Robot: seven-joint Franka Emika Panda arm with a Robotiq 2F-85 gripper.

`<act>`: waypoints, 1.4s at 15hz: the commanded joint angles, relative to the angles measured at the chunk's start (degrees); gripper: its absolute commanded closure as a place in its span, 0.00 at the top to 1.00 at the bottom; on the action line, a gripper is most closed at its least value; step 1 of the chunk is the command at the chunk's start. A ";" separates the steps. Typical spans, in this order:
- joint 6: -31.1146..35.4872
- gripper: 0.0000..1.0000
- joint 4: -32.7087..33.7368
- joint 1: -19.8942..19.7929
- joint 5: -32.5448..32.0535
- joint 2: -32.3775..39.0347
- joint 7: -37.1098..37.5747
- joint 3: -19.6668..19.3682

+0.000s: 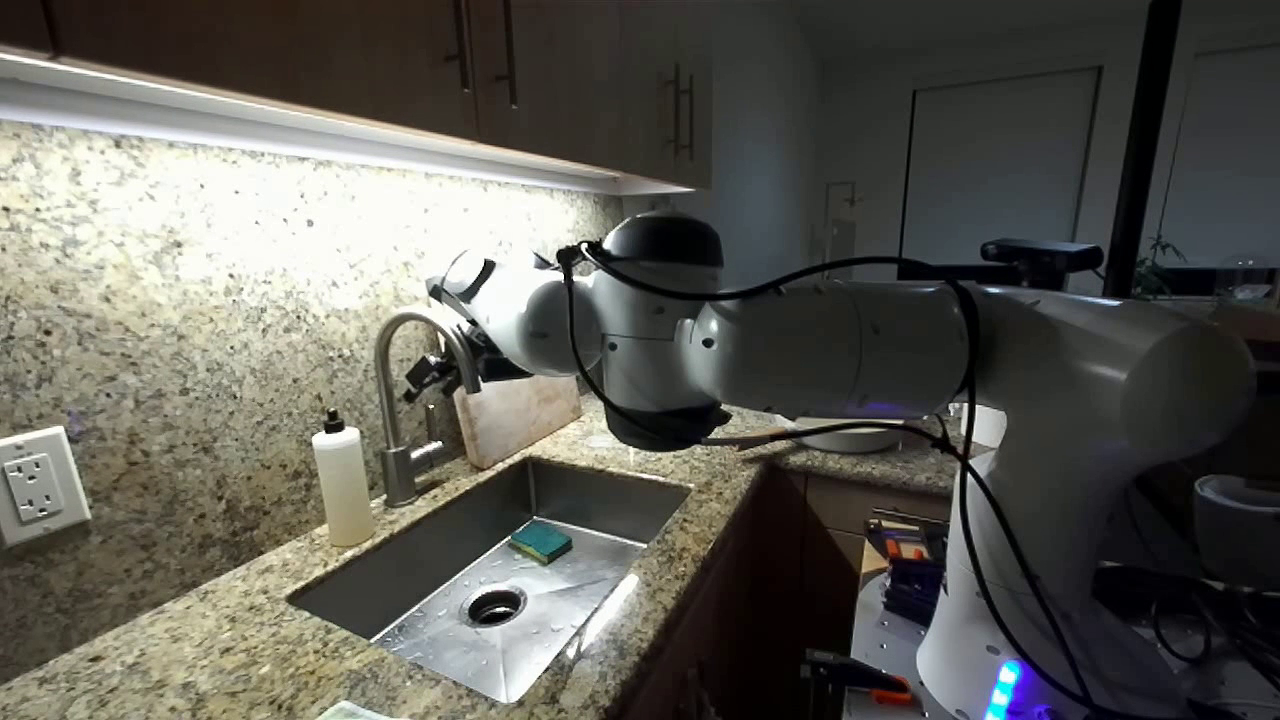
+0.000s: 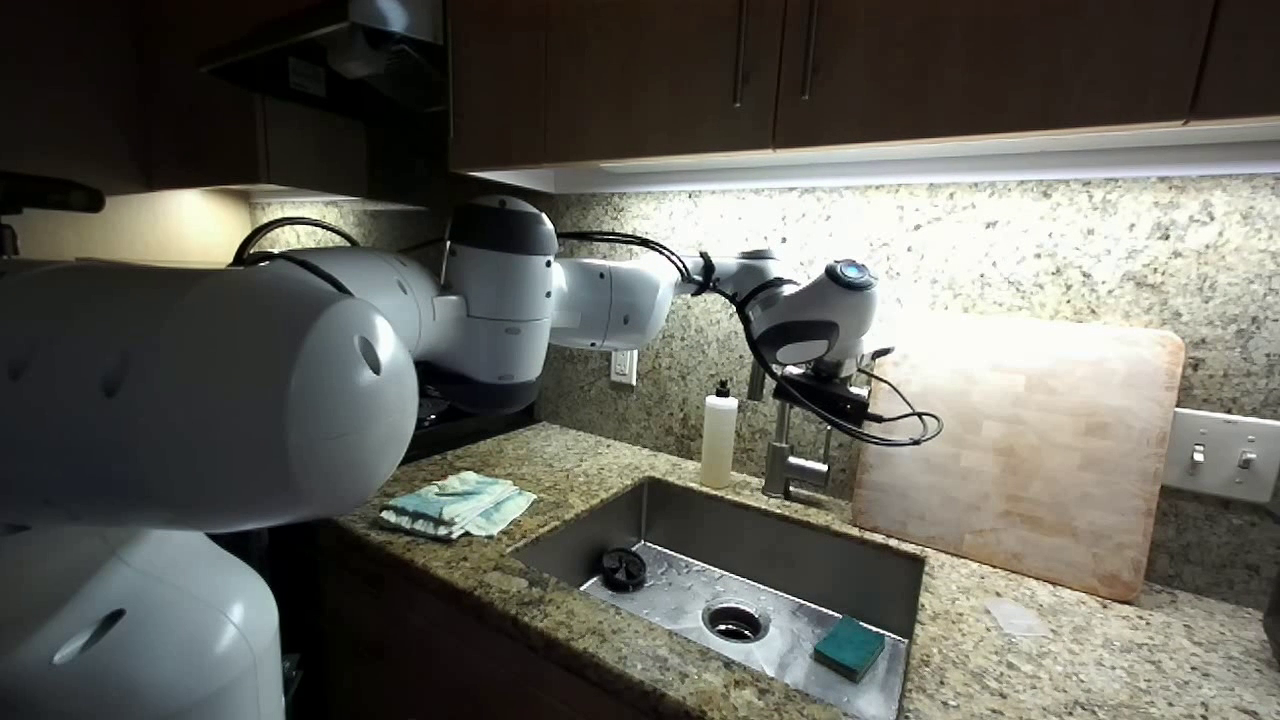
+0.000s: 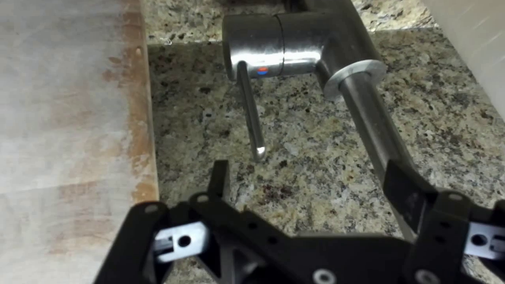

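Here, the slim faucet lever (image 3: 251, 112) gleams silver.

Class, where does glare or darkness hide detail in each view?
In both exterior views, the backsplash partly washed out, the upper cabinets dim; in an exterior view, cutting board overexposed along its top; in the wrist view, highlights on the faucet, the gripper mostly dark.

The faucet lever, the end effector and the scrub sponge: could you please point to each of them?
Faucet lever (image 3: 251, 113), wrist view: the middle of its thin metal rod.
End effector (image 3: 309, 184), wrist view: the gap midway between its open fingertips.
Scrub sponge (image 2: 849, 646), in an exterior view: its green top face.
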 commanded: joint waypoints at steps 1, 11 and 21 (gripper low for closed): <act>0.22 1.00 -0.45 0.00 -0.05 0.00 -2.87 -0.37; -4.50 1.00 -0.22 0.00 -2.53 -0.04 -1.78 -0.69; -4.06 1.00 0.36 0.01 -1.88 -0.05 -1.77 -0.16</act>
